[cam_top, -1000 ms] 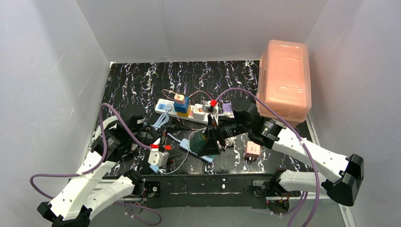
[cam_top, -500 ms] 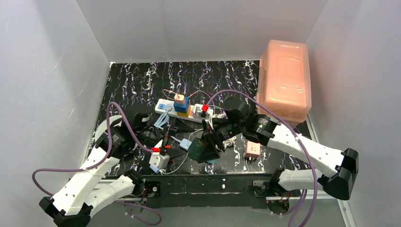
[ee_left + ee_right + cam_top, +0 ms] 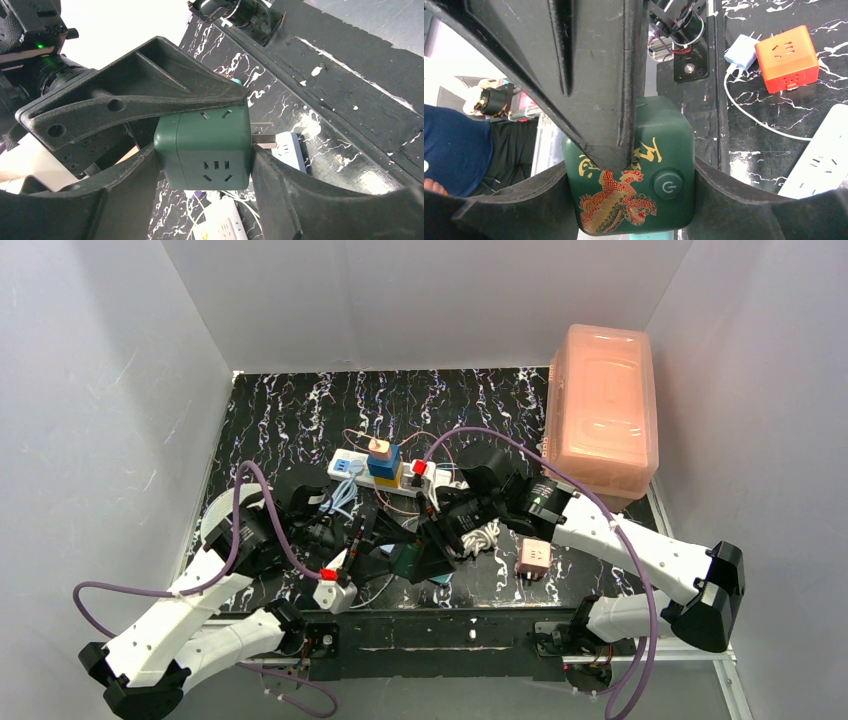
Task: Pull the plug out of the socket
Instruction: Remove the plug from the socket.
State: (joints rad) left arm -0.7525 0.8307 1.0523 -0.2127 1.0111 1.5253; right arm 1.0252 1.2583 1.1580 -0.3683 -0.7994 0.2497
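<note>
The plug is a dark green cube adapter with a dragon print and a power button. It hangs above the table in front of the socket, and its bare metal prongs point sideways. My right gripper is shut on its two sides. My left gripper comes from the opposite side, its fingers against the cube's other two faces. The socket, a long white power strip, lies behind on the black marbled table. A blue-and-yellow cube is plugged into it.
A pink translucent box stands at the back right. A small pink cube lies near the right arm, and a white adapter near the front left. Coiled white cable lies under the right wrist. An orange cube and a white strip show below.
The right gripper carried the green cube leftward and nearer. The left arm swung in from the left, and its fingers closed from wide open onto the cube.
</note>
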